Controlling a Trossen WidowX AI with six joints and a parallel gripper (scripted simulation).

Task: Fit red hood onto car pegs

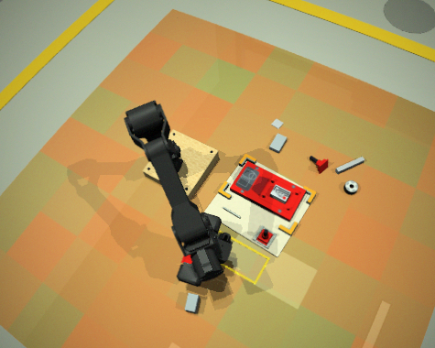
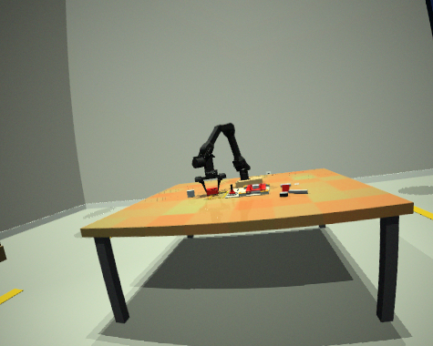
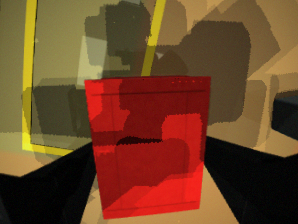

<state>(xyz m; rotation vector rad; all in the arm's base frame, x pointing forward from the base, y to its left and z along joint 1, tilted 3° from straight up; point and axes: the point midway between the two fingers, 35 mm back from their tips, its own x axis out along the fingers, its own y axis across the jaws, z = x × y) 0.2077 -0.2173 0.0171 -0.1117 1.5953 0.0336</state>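
Observation:
The red hood (image 3: 150, 165) (image 2: 212, 191) (image 1: 187, 259) is between the two fingers of my gripper (image 3: 149, 144) (image 2: 211, 191), which is shut on its two long sides. In the top view the arm hides most of the hood. The hood's flat roof faces the wrist camera; its corner holes are hidden. Whether it touches the table I cannot tell. The red chassis (image 1: 263, 185) (image 2: 257, 189) lies in the jig, between orange corner brackets, with the grey-white engine block (image 1: 280, 193) on its deck. The small dark pegs around the engine show only faintly.
A yellow outline (image 1: 262, 271) (image 3: 28, 100) lies beside the hood. A grey block (image 1: 192, 303) (image 2: 190, 193) is near the gripper. A red part with a black stem (image 1: 265, 236) stands on the pale jig board (image 1: 246, 225). Beyond the chassis are a red knob (image 1: 322, 166), a grey bar (image 1: 350, 165) and a wheel (image 1: 351, 187).

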